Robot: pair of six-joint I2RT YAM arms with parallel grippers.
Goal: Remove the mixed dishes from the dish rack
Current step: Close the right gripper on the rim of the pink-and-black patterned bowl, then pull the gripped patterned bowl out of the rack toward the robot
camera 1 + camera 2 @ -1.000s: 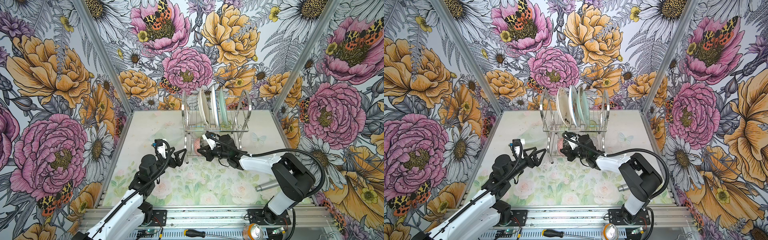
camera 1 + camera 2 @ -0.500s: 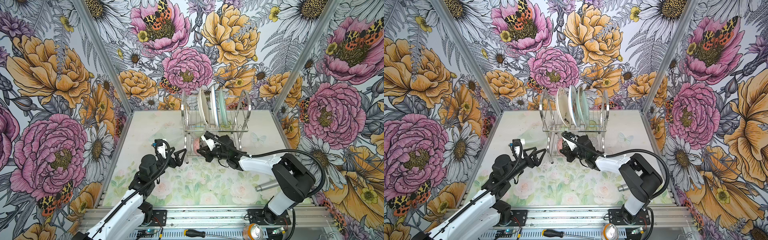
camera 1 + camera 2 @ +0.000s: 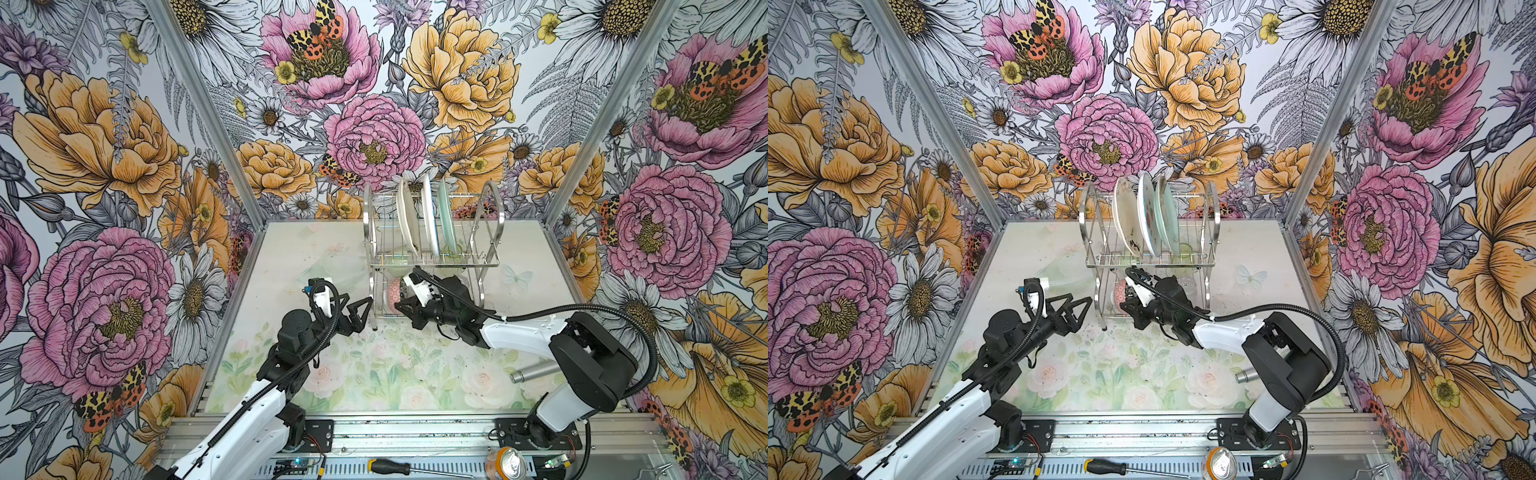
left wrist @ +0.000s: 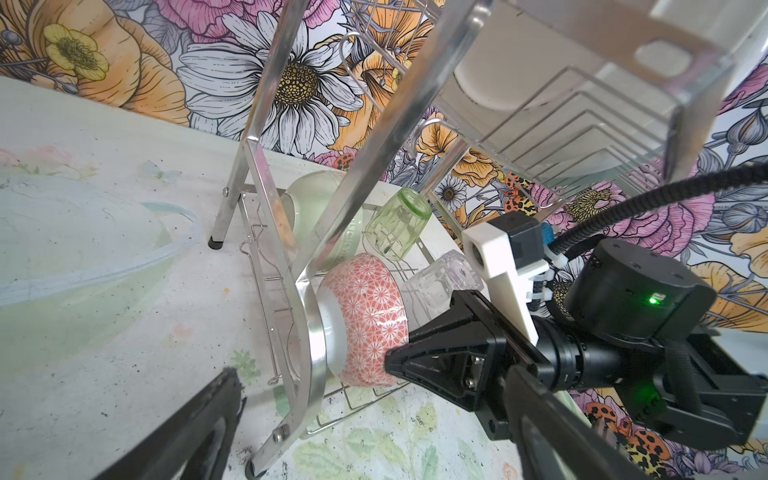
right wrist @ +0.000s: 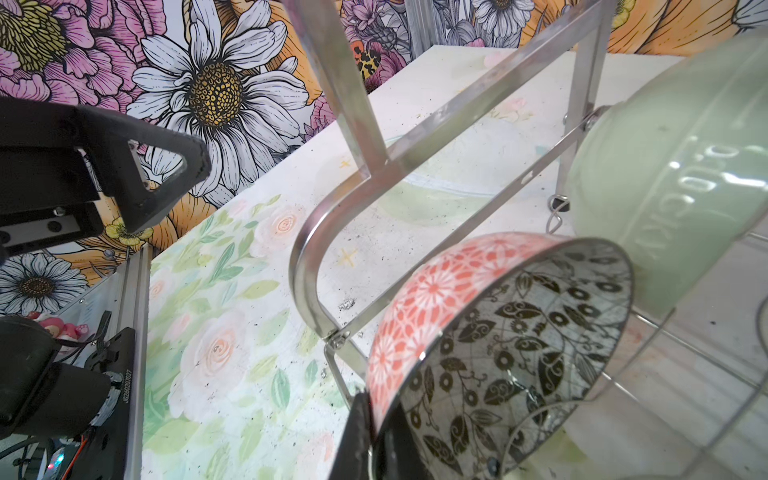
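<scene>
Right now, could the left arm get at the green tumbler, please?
Probably not: the tumbler lies on the rack's lower tier behind the side frame, and the red bowl, held by the right gripper, sits between it and the open left gripper.

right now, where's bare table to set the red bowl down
Bare mat in front of the dish rack, through the middle to the near edge, and right of the rack at the back. Crowded: the rack's lower tier, and front right by the grey cylinder.

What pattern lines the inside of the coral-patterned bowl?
Black leaves and rings on grey; bowl shows best in the right wrist view.
</scene>
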